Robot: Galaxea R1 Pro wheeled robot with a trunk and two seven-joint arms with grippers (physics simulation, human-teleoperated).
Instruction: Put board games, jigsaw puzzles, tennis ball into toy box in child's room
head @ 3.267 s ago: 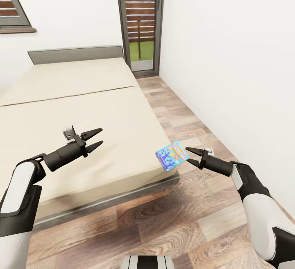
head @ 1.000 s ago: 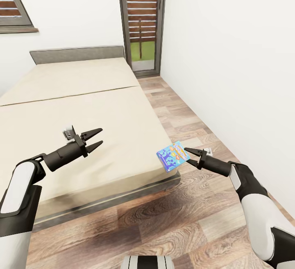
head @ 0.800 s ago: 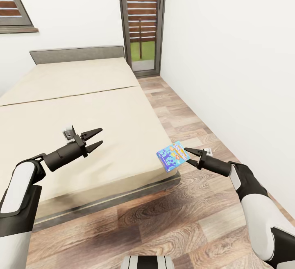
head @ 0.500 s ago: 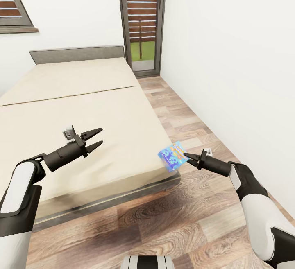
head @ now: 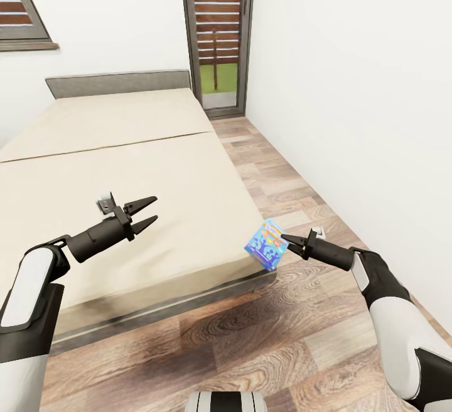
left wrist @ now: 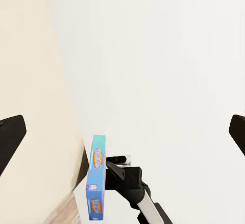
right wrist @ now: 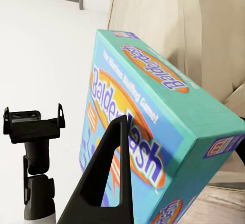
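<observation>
A blue cartoon-printed board game (head: 267, 253) hangs tilted in the air just off the near right corner of the bed (head: 125, 148). My right gripper (head: 286, 241) is shut on its edge. In the right wrist view the box (right wrist: 168, 132) reads "Balderdash", with one dark finger (right wrist: 109, 173) lying across its face. My left gripper (head: 154, 208) hovers open over the beige mattress, well left of the box, holding nothing. Its wrist view looks between the spread fingers at the box (left wrist: 96, 183) edge-on and the right gripper (left wrist: 122, 175) behind it.
The grey headboard (head: 119, 83) stands against the far white wall. A slatted glass door (head: 216, 36) is at the back and a white wall (head: 364, 117) runs along the right. Wood-plank floor (head: 282, 167) forms a narrow aisle between bed and wall.
The right gripper's fingers have closed onto the blue box. The box has tipped and sunk slightly. The left arm has stayed still.
</observation>
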